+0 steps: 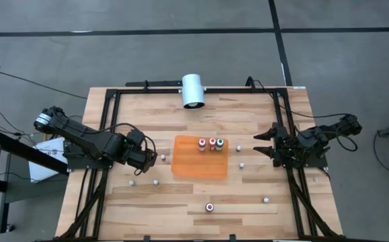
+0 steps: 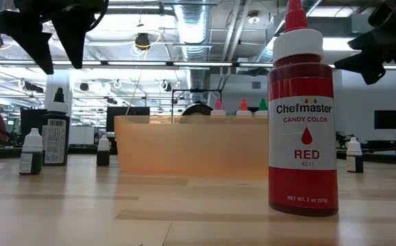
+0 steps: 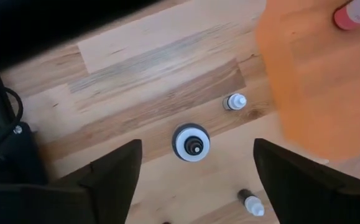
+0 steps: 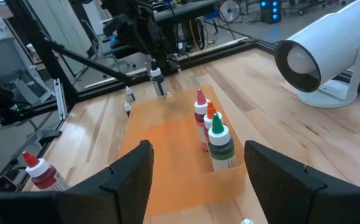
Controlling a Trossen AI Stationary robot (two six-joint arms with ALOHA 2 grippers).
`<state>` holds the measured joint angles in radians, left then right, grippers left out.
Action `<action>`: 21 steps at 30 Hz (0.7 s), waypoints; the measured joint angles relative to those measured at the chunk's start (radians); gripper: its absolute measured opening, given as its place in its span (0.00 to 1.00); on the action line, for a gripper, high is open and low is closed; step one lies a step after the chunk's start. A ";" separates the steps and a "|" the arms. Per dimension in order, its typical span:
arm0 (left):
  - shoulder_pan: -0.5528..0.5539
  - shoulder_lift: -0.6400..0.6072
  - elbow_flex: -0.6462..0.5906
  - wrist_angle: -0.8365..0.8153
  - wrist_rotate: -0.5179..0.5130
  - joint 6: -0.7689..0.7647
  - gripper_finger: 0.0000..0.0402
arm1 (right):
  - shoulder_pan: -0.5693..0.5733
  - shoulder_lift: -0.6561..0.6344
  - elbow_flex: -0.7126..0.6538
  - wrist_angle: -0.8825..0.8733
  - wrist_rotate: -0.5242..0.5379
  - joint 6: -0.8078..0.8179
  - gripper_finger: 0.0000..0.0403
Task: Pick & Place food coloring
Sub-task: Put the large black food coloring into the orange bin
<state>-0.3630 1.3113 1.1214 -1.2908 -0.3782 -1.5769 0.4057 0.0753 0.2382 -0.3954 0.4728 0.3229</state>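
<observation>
Three food coloring bottles with pink (image 1: 202, 144), orange (image 1: 212, 143) and green (image 1: 220, 144) tops stand upright on the orange tray (image 1: 197, 168). A red one (image 1: 209, 208) stands on the table near the front edge. My left gripper (image 1: 152, 158) hangs open, pointing steeply down, left of the tray. Its fingers hang well above a small dark bottle with a white collar (image 3: 191, 142), which stands upright on the table, untouched. My right gripper (image 1: 265, 144) waits open at the table's right, facing the tray's bottles (image 4: 219, 140).
A white cylinder (image 1: 193, 91) lies at the far edge. Small dark bottles are scattered on the wood: left of the tray (image 1: 139, 171), (image 1: 156, 181), right of it (image 1: 242, 165), and near the front (image 1: 266, 199). A black frame (image 1: 107, 128) borders the table.
</observation>
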 joint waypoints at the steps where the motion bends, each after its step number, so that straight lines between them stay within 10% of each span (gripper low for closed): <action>1: 0.000 -0.001 -0.007 0.007 0.000 -0.009 0.76 | 0.000 0.000 0.000 0.000 0.000 0.000 0.59; 21: 0.026 0.000 -0.162 0.169 0.080 -0.055 0.76 | 0.000 0.000 0.000 0.011 0.000 0.001 0.59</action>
<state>-0.3371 1.3113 0.9592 -1.1222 -0.2981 -1.6320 0.4057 0.0753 0.2382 -0.3840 0.4725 0.3241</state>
